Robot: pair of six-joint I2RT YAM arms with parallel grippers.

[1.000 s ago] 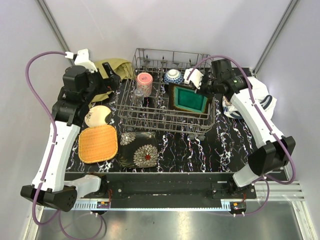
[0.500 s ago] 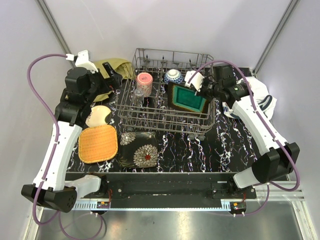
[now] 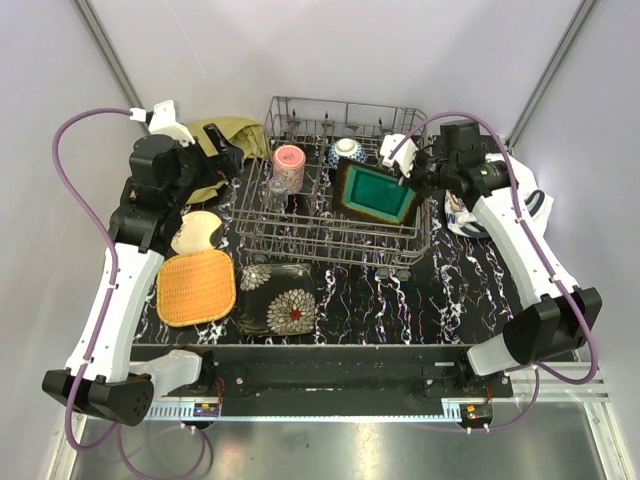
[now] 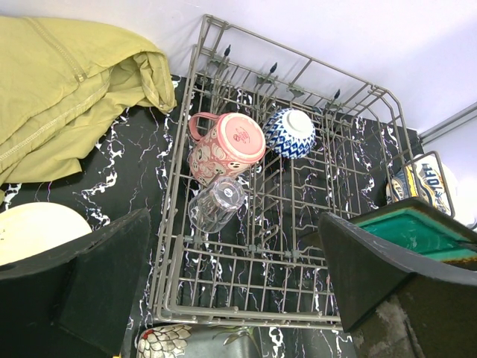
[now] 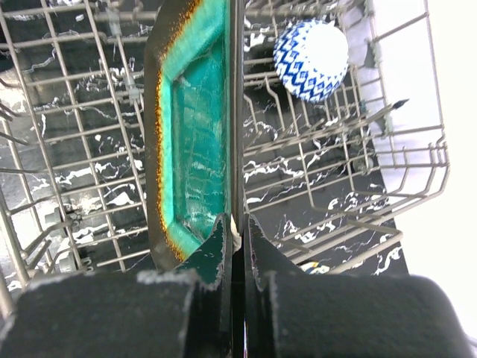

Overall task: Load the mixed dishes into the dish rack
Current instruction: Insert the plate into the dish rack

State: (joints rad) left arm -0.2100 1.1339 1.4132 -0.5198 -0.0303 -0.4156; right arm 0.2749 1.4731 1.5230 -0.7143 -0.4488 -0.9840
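- Right tool (image 3: 407, 166) sits in about the same place as a second ago, turned slightly; the teal square plate (image 3: 376, 195) it carries is tipped up steeper.
- Left arm barely changes over the same second; the other dishes stay where they were.
- Right tool is pinched narrow on the teal square plate's rim, at its far right corner; the right wrist view shows both fingers clamped on the edge.
- Teal square plate is on edge and tilted, inside the right half of the dish rack (image 3: 340, 246), among the tines; cannot tell if its lower edge rests on the wires.
- Left tool (image 3: 228, 160) is spread wide with nothing between its fingers, and hovers by the rack's far left corner, near the olive-yellow cloth (image 3: 232, 133).
- In the rack's left part: pink cup (image 3: 288, 163) stands upside down, clear glass (image 3: 277, 185) just beside it.
- Blue-and-white patterned bowl (image 3: 347, 151) is upside down at the rack's far middle.
- On the black marbled desk (image 3: 400, 300), left of the rack: cream round plate (image 3: 197, 231), with the orange woven-look square plate (image 3: 196, 287) nearer the bases.
- Dark floral plates (image 3: 277, 298) sit in front of the rack.
- White printed cloth (image 3: 530, 205) lies right of the rack, behind the right arm.
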